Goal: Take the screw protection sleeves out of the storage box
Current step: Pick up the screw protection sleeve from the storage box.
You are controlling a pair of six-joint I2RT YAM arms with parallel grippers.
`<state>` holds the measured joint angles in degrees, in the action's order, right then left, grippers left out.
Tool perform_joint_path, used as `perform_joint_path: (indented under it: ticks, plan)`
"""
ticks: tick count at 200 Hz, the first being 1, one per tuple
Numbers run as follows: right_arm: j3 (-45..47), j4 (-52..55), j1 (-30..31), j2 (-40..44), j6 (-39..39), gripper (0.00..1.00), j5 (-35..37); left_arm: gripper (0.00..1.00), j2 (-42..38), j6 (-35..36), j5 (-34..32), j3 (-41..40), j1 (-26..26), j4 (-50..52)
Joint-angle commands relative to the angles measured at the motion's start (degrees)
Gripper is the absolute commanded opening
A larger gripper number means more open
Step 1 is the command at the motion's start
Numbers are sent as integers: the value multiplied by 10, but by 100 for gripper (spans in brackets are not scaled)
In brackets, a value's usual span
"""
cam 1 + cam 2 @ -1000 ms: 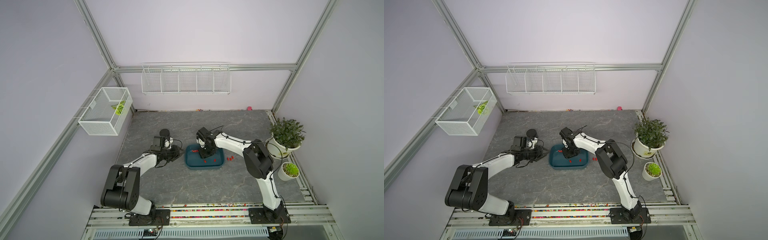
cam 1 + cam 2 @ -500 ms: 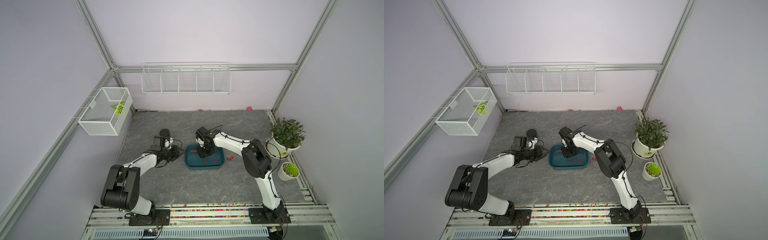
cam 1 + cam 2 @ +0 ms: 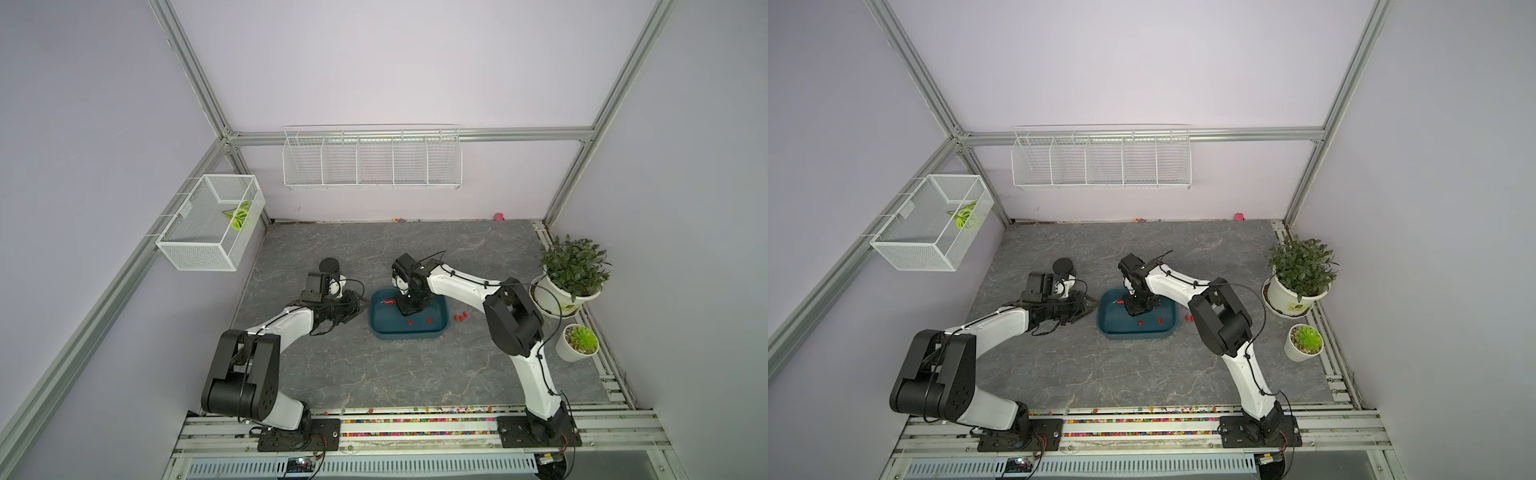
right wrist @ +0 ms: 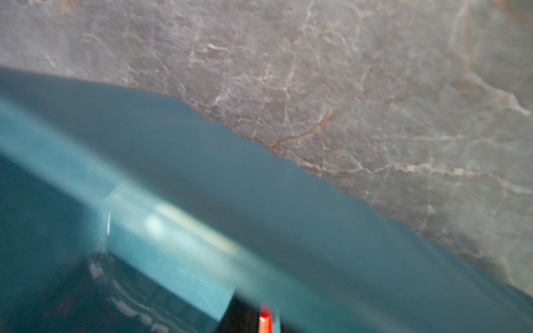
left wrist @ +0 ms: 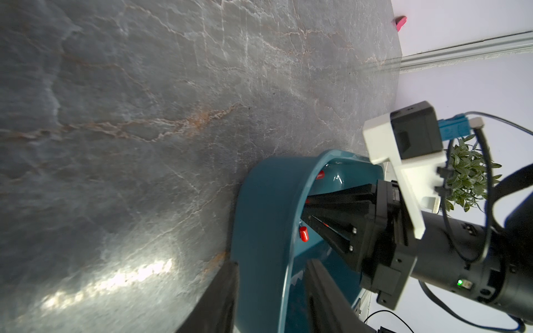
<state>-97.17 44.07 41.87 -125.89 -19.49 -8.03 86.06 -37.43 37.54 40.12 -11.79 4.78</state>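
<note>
The right gripper (image 3: pixel 405 309) is down inside the shallow teal-blue plastic storage box (image 3: pixel 415 332), which sits in the middle of the grey marbled bench (image 3: pixel 374 374). So the step in hand looks like picking up one of the tiny bright red plastic screw protection sleeves (image 3: pixel 409 322). Its jaws look drawn close together. A red sleeve (image 4: pixel 265 320) shows at the edge of the right wrist view, but the blur stops me telling whether it is actually pinched.

The left gripper (image 5: pixel 271 263) is at the end of the box on its own side, jaws either side of the wall, part open and not clamped on it. A few sleeves lie loose on the box floor (three that I can count from above). More sleeves (image 3: pixel 460 317) lie on the bench just beside the box, on the right arm's side.

Next, I'd judge, comes a reopening of the jaws down in the box, not yet the lift out. It will need a firm pinch, so that so small a cap doesn't squirt out.
</note>
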Motion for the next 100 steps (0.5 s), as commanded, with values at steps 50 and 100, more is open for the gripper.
perform_joint_path:
  ticks: [50, 100]
  plan:
    - [67, -32, -6, 100, 5, 13, -22, 44, 1, 4, 5, -5, -2, -4]
    - [103, -38, -22, 170, 8, 13, -36, 44, -1, 4, 3, -5, -2, -2]
